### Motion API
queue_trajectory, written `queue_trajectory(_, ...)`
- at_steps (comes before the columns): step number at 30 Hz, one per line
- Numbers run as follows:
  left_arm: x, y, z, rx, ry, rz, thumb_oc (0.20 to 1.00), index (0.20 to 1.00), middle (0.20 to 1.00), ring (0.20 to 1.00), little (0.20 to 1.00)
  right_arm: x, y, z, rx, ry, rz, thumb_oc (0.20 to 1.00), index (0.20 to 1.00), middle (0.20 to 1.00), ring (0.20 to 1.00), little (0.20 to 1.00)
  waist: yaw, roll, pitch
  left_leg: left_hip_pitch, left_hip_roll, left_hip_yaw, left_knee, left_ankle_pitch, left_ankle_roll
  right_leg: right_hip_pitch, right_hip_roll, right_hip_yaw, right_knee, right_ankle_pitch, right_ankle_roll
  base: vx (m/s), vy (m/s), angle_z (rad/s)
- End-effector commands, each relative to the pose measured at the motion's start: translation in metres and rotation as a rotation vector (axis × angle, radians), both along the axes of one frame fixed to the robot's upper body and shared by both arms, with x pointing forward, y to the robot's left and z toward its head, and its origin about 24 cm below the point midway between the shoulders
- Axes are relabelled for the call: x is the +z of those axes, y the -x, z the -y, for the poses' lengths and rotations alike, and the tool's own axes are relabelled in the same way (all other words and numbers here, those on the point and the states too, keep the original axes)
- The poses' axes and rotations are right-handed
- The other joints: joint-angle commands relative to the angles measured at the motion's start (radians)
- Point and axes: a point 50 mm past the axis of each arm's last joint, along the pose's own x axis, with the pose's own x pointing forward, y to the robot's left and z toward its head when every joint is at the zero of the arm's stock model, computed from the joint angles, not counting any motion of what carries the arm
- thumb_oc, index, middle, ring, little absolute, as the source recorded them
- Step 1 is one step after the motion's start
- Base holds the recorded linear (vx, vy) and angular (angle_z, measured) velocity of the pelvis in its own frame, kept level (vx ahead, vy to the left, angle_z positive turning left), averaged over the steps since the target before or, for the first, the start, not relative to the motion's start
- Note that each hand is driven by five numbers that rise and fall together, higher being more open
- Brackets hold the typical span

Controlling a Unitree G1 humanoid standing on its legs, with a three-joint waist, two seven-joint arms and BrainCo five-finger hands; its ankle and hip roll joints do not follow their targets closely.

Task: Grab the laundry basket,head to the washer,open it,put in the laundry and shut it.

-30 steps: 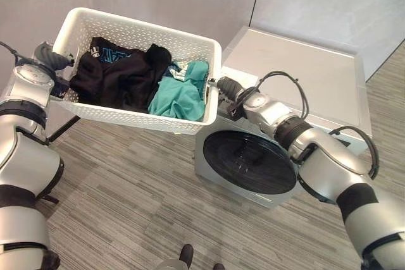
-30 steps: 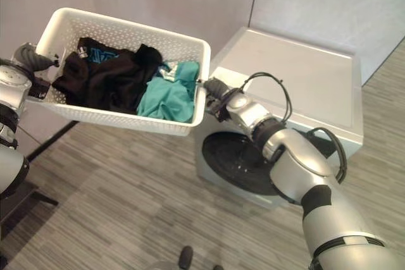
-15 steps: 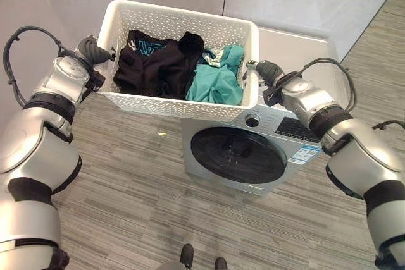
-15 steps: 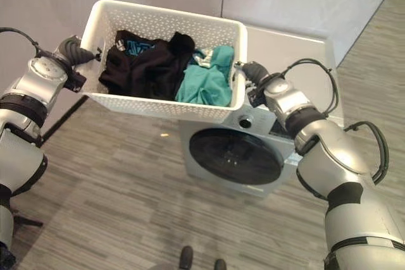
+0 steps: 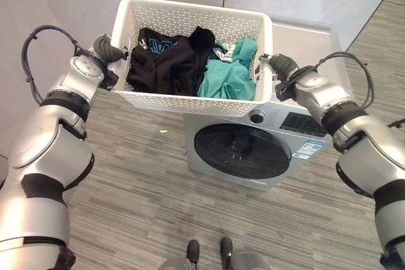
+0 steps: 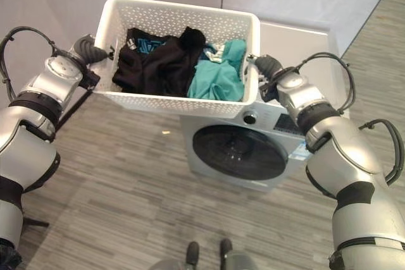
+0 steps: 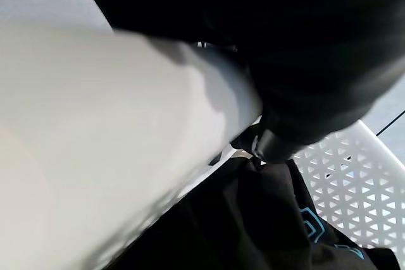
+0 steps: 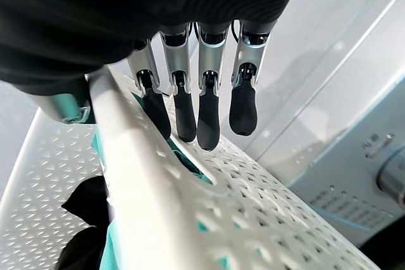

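Note:
I hold a white perforated laundry basket [image 5: 190, 9] in the air between both hands. In it lie black clothes [image 5: 168, 64] and a teal garment [image 5: 231, 77]. My left hand [image 5: 104, 52] grips the basket's left end, its dark cover over the rim [image 7: 95, 124]. At the other end my right hand [image 5: 281, 67] clamps the rim [image 8: 145, 175], with fingers [image 8: 205, 118] down the outside wall and the thumb on the other side. The basket hangs over the left part of a silver front-loading washer [image 5: 304, 36]. The washer's dark round door [image 5: 243, 150] is shut.
The washer stands against grey wall panels, with its knob and control panel [image 5: 297, 124] above the door. Striped grey floor [image 5: 139, 188] spreads in front of it and to the left. A thin black leg of some stand [image 6: 71, 107] slants by the left wall.
The view has swung round to face the washer squarely. The basket has come over the washer's top left corner, still held at both ends.

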Motion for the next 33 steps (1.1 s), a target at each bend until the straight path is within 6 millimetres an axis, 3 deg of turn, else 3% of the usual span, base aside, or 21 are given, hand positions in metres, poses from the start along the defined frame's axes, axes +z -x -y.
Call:
queue_trajectory(1,0.036,-0.001,0.009,-0.041,-0.063,0.118,0.200,0.200,0.200,0.200,0.200,0.094,0.001,0.000,0.008,-0.112,0.301,0.200,0.200,0.200,0.200,0.200,-0.007,-0.040,-0.046,0.148,0.020,-0.041,0.101,-0.156,-0.053,0.088,0.016,0.081,-0.054,0.138,0.046,0.21,-0.126,0.14)
queue_trajectory(2,0.029,-0.002,0.012,-0.051,-0.058,0.108,0.200,0.200,0.200,0.200,0.200,0.093,0.001,0.001,0.016,-0.115,0.301,0.200,0.200,0.200,0.200,0.200,-0.012,-0.045,-0.053,0.153,0.023,-0.051,0.116,-0.156,-0.056,0.104,0.029,0.102,-0.055,0.138,0.031,0.40,-0.270,0.28)
queue_trajectory(3,0.008,-0.004,0.016,-0.075,-0.052,0.054,0.200,0.200,0.200,0.200,0.200,0.091,0.003,0.008,0.010,-0.108,0.298,0.200,0.200,0.200,0.200,0.200,-0.028,-0.046,-0.061,0.153,0.036,-0.084,0.163,-0.144,-0.073,0.128,0.061,0.118,-0.040,0.115,0.004,0.39,-0.279,0.40)
queue_trajectory(5,0.000,-0.005,0.018,-0.083,-0.047,0.037,0.200,0.200,0.200,0.200,0.200,0.089,0.003,0.014,0.000,-0.095,0.290,0.200,0.200,0.200,0.200,0.200,-0.037,-0.042,-0.065,0.146,0.046,-0.096,0.207,-0.135,-0.085,0.145,0.070,0.104,-0.037,0.101,-0.009,0.24,-0.188,0.79)
queue_trajectory(8,-0.011,-0.006,0.021,-0.089,-0.008,0.016,0.200,0.200,0.200,0.200,0.200,0.095,0.005,0.018,-0.002,-0.093,0.303,0.200,0.200,0.200,0.200,0.200,-0.040,-0.045,-0.060,0.055,0.049,-0.123,0.433,-0.030,-0.120,0.206,0.087,0.087,-0.057,0.081,-0.044,0.19,-0.204,0.75)
queue_trajectory(9,-0.012,-0.007,0.024,-0.101,0.004,0.011,0.200,0.200,0.200,0.200,0.200,0.100,0.005,0.013,0.009,-0.109,0.329,0.200,0.200,0.200,0.200,0.200,-0.027,-0.062,-0.033,-0.046,0.028,-0.114,0.619,0.049,-0.130,0.248,0.086,0.087,-0.075,0.072,-0.068,0.12,-0.228,0.02)
queue_trajectory(10,-0.010,-0.007,0.024,-0.102,0.001,0.015,0.200,0.200,0.200,0.200,0.200,0.102,0.006,0.010,0.018,-0.120,0.338,0.200,0.200,0.200,0.200,0.200,-0.020,-0.071,-0.019,-0.083,0.022,-0.099,0.670,0.057,-0.129,0.263,0.081,0.084,-0.075,0.068,-0.075,0.10,-0.207,-0.03)
queue_trajectory(12,-0.008,-0.006,0.024,-0.094,-0.001,0.027,0.200,0.200,0.200,0.200,0.200,0.102,0.005,0.009,0.017,-0.137,0.340,0.200,0.200,0.200,0.200,0.200,-0.009,-0.077,-0.009,-0.121,0.019,-0.081,0.647,0.043,-0.120,0.274,0.079,0.084,-0.078,0.058,-0.076,0.06,-0.056,-0.04)
queue_trajectory(15,-0.007,-0.007,0.027,-0.105,-0.002,0.025,0.200,0.200,0.200,0.200,0.200,0.102,0.005,0.004,0.027,-0.122,0.343,0.200,0.200,0.200,0.200,0.200,0.000,-0.075,-0.011,-0.151,0.035,-0.053,0.352,-0.008,-0.106,0.296,0.071,0.091,-0.092,0.040,-0.053,0.15,0.053,0.02)
queue_trajectory(16,-0.008,-0.007,0.027,-0.105,-0.006,0.025,0.200,0.200,0.200,0.200,0.200,0.099,0.004,0.002,0.027,-0.124,0.342,0.200,0.200,0.200,0.200,0.200,0.005,-0.065,-0.008,-0.166,0.050,-0.050,0.233,0.022,-0.114,0.303,0.075,0.097,-0.088,0.030,-0.047,0.21,0.156,0.03)
queue_trajectory(17,0.000,-0.006,0.018,-0.072,-0.025,0.015,0.200,0.200,0.200,0.200,0.200,0.116,0.009,0.040,-0.125,-0.065,0.399,0.200,0.200,0.200,0.200,0.200,0.039,-0.060,0.001,-0.171,0.027,-0.069,0.250,0.039,-0.126,0.312,0.046,0.098,-0.035,0.021,-0.032,0.20,0.178,-0.08)
queue_trajectory(18,-0.004,-0.006,0.020,-0.082,-0.026,0.004,0.200,0.200,0.200,0.200,0.200,0.105,0.006,0.025,-0.053,-0.070,0.358,0.200,0.200,0.200,0.200,0.200,0.035,-0.057,-0.005,-0.141,0.023,-0.088,0.212,0.013,-0.117,0.300,0.045,0.113,-0.016,0.019,-0.027,0.14,0.131,-0.47)
queue_trajectory(19,-0.004,-0.006,0.020,-0.082,-0.026,0.003,0.200,0.200,0.200,0.200,0.200,0.105,0.006,0.025,-0.053,-0.070,0.357,0.200,0.200,0.200,0.200,0.200,0.037,-0.058,-0.003,-0.136,0.023,-0.086,0.208,0.013,-0.117,0.303,0.045,0.114,-0.015,0.018,-0.027,0.14,0.175,-0.90)
queue_trajectory(20,-0.013,-0.007,0.025,-0.109,-0.031,-0.005,0.200,0.200,0.200,0.200,0.200,0.092,0.005,-0.006,0.070,-0.094,0.327,0.200,0.200,0.200,0.200,0.200,0.025,-0.043,-0.014,-0.078,0.020,-0.086,0.159,-0.016,-0.098,0.293,0.042,0.144,-0.008,0.005,-0.028,0.17,0.231,-0.96)
queue_trajectory(22,-0.018,-0.005,0.020,-0.094,-0.017,-0.005,0.200,0.200,0.200,0.200,0.200,0.082,0.006,-0.018,0.119,-0.144,0.314,0.200,0.200,0.200,0.200,0.200,0.015,-0.025,-0.023,-0.044,0.012,-0.068,0.138,-0.033,-0.084,0.302,0.031,0.161,-0.025,-0.002,-0.021,0.15,0.238,-0.61)
queue_trajectory(25,-0.017,-0.003,0.016,-0.090,-0.002,0.003,0.200,0.200,0.200,0.200,0.200,0.079,0.010,-0.018,0.151,-0.149,0.317,0.200,0.200,0.200,0.200,0.200,0.013,-0.014,-0.024,-0.033,0.010,-0.050,0.142,-0.053,-0.073,0.299,0.026,0.183,-0.026,-0.001,-0.017,0.04,0.118,-0.35)
queue_trajectory(26,-0.020,-0.001,0.010,-0.079,-0.001,-0.004,0.200,0.200,0.200,0.200,0.200,0.078,0.013,-0.008,0.151,-0.167,0.319,0.200,0.200,0.200,0.200,0.200,0.005,-0.010,-0.024,-0.030,0.008,-0.039,0.147,-0.065,-0.066,0.296,0.024,0.196,-0.030,0.001,-0.014,0.01,0.061,-0.45)
queue_trajectory(31,-0.028,0.000,0.009,-0.079,0.001,-0.023,0.200,0.200,0.200,0.200,0.200,0.079,0.020,0.003,0.168,-0.148,0.331,0.200,0.200,0.200,0.200,0.200,-0.007,-0.007,-0.024,-0.014,0.013,-0.030,0.118,-0.063,-0.064,0.302,0.027,0.210,-0.056,0.014,-0.009,0.00,0.022,-0.06)
queue_trajectory(33,-0.034,0.000,0.011,-0.091,-0.003,-0.038,0.200,0.200,0.200,0.200,0.200,0.079,0.027,0.017,0.164,-0.141,0.339,0.200,0.200,0.200,0.200,0.200,-0.019,-0.005,-0.024,-0.005,0.019,-0.021,0.098,-0.058,-0.066,0.302,0.026,0.214,-0.077,0.025,-0.002,-0.04,0.001,0.10)
